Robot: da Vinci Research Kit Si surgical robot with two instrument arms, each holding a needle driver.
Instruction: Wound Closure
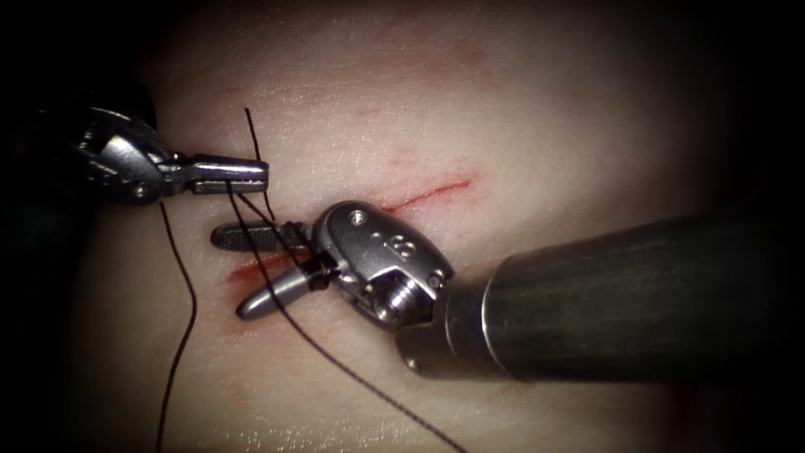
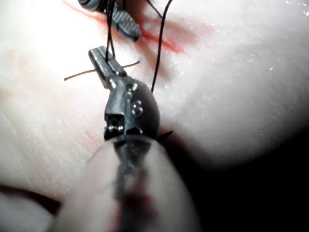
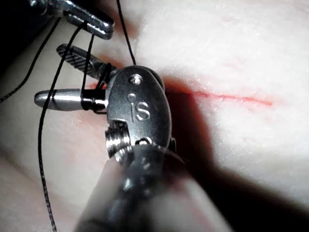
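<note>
Two needle drivers are over the tissue (image 1: 520, 109) at the left end of the cut (image 1: 428, 195). The left tool (image 1: 251, 173) comes in from the left with its jaws clenched on the thread (image 1: 189, 319): in the left wrist view the left tool (image 2: 102, 60) pinches a dark strand with a short tail sticking out to either side. The right tool (image 1: 243, 268) sits across the cut with its jaws spread wide, one blade above the red line and one below, gripping nothing; thread is wrapped around the base of those jaws near the hinge (the right wrist view shows that best, at the right tool (image 3: 53, 75), dark turns snug against the metal). I count one cut, a thin red line running up to the right from under the right tool, with a smear of red fluid (image 1: 251, 268) at its left end. Thread strands: one hangs down left of the cut, one runs down to the right, and one short end rises above the left tool, so three visible runs, though I cannot tell whether they are one length. The needle's dark tip is to be seen beside the left tool, just right of its wrist joint in the left wrist view. My judgement: the thread looks already placed at the left end, with wraps on the right tool suggesting knot work in hand; the long stretch of cut to the right looks unstitched, so most of the closure is left.
</note>
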